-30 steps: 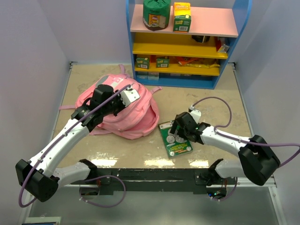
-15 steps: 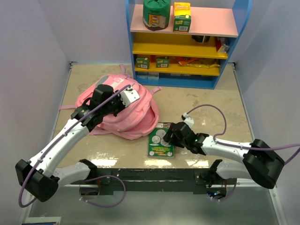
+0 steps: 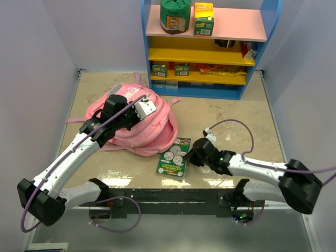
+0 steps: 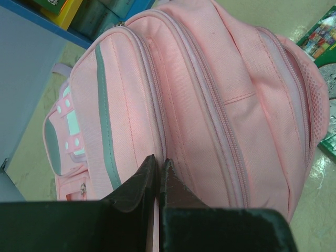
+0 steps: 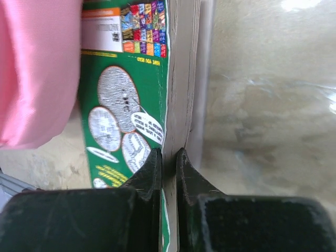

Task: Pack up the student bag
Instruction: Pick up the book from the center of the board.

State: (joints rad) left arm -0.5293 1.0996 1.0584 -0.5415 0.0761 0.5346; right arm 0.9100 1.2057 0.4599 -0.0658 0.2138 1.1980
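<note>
Right wrist: R gripper [image 5: 168, 153] pinches green book [image 5: 131, 105] edge; L gripper [image 4: 158, 161] closed against student bag [image 4: 220, 79].

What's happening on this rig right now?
Two arms are packing the pink student bag, which lies on the table. The left arm rests on top of the bag with its jaws shut, apparently pinching a bit of the fabric. The right arm has its jaws closed on the edge of a green book that lies on the table right beside the bag. The book is not in the bag yet.
</note>
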